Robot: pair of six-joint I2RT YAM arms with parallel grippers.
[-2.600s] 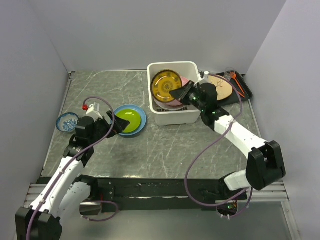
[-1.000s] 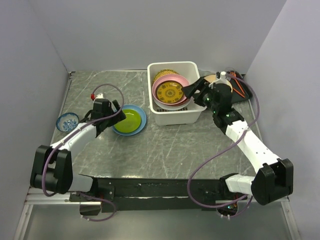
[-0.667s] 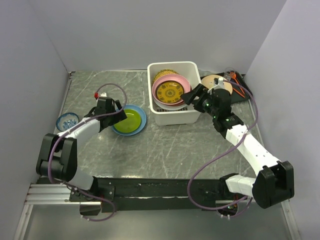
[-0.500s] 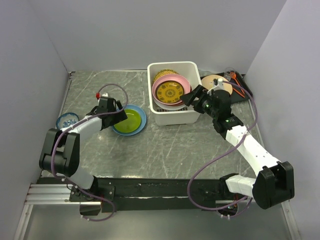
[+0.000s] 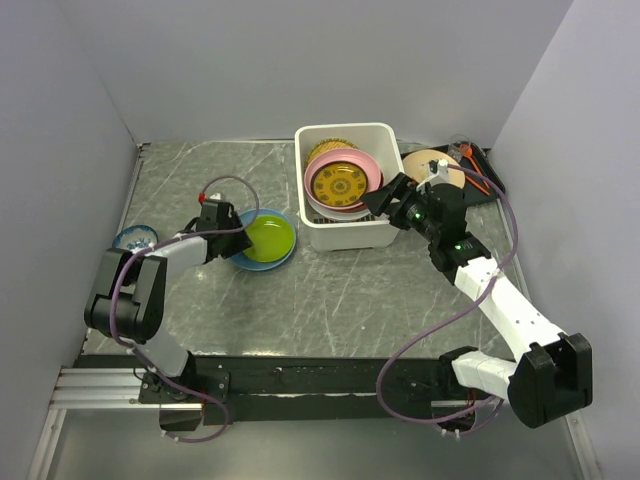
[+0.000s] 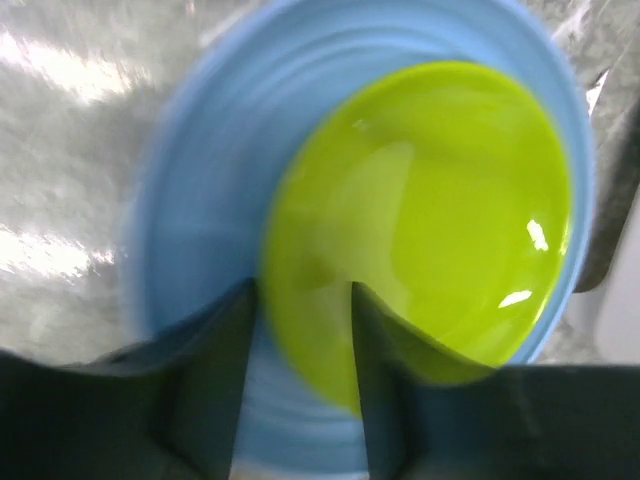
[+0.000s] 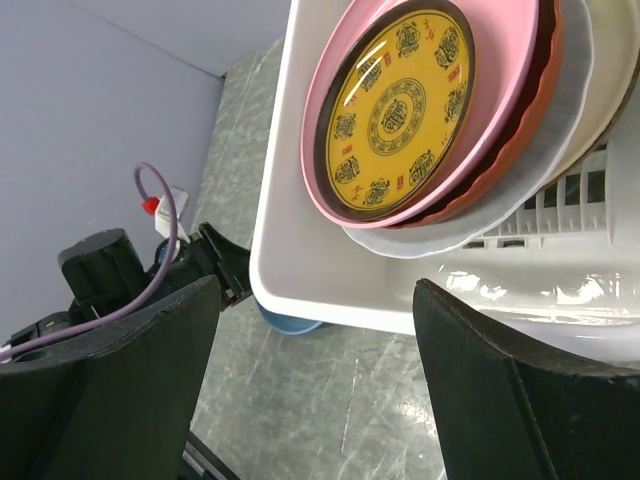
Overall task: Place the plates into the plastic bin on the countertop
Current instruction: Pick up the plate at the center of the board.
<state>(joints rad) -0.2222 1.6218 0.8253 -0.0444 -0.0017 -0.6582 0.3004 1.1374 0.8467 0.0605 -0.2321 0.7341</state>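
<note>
Gripping that green plate [image 5: 272, 237] with your left gripper [image 6: 300, 290] yet?

I cannot tell. My fingers [image 6: 205, 380] stand partway closed with its near rim in the gap, but the wrist view is smeared, so whether they bite is unclear. It sits nested in the blue plate [image 6: 190, 180], so I come in low from the side. The raised rim is the only part I can pinch.

Where do those two lie?

On the countertop [image 5: 330, 300], just beside the left wall of the plastic bin [image 5: 350, 235]. I cannot say whether they touch it.

And your right gripper [image 7: 310, 290]?

Fingers wide apart, nothing between them. It hangs just outside the bin's near wall, looking in. In there the yellow brown-rimmed plate [image 7: 395, 115] lies in the pink plate [image 7: 500, 90], over a red plate [image 7: 515, 145] and a white plate [image 7: 450, 235]. They are all tilted toward the far side, and nested like that they leave room in front.

What is left, then?

By my judgement, these two on my left and a cream plate [image 5: 437, 165] on the black tray [image 5: 492, 185] to the right. The risk here is that lifting the green one may drag the blue one along.
</note>
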